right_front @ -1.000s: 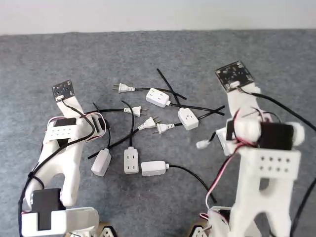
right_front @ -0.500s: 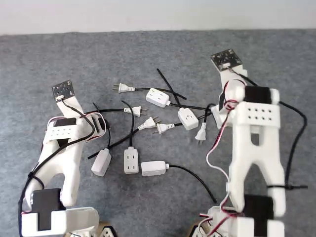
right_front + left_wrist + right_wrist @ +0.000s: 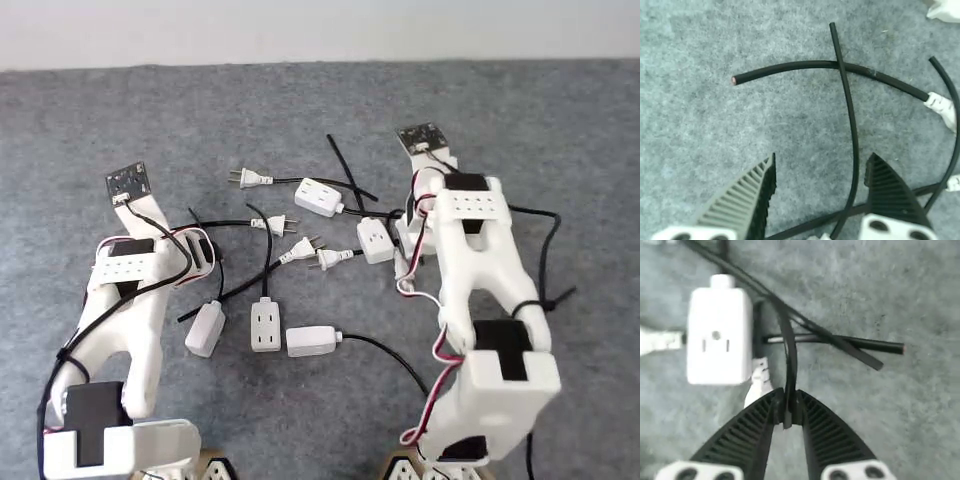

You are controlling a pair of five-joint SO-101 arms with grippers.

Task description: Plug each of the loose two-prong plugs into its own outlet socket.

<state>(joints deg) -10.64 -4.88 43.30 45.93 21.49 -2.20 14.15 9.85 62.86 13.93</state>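
The right end effector (image 3: 785, 410) is closed on a black cord (image 3: 789, 365), near its free end, with the cord looping back to its white plug (image 3: 757, 382). The plug sits just beside a socket (image 3: 719, 335), right of centre on the counter (image 3: 560, 120). The slots in the socket face are empty, so this pair is not yet mated.

The left end effector (image 3: 822, 160) is open and holds nothing. It hangs over the left of the counter, above crossed cords (image 3: 852, 130).

Four more plugs lie loose left of that socket:
- a far plug (image 3: 250, 178)
- a mid plug (image 3: 280, 224)
- a left-near plug (image 3: 300, 248)
- a right-near plug (image 3: 330, 260)

Four more sockets lie unfilled, as far as can be seen:
- a far socket (image 3: 318, 197)
- a near-left socket (image 3: 205, 328)
- a near-middle socket (image 3: 265, 325)
- a near-right socket (image 3: 312, 341)

Judged status: no insertion is complete and all five pairs are outstanding. The first pairing is at the approach stage. The held plug must next be turned so that its prongs face the slots and then pressed in. With the grip on the cord and not the plug body, the plug may swing off line.
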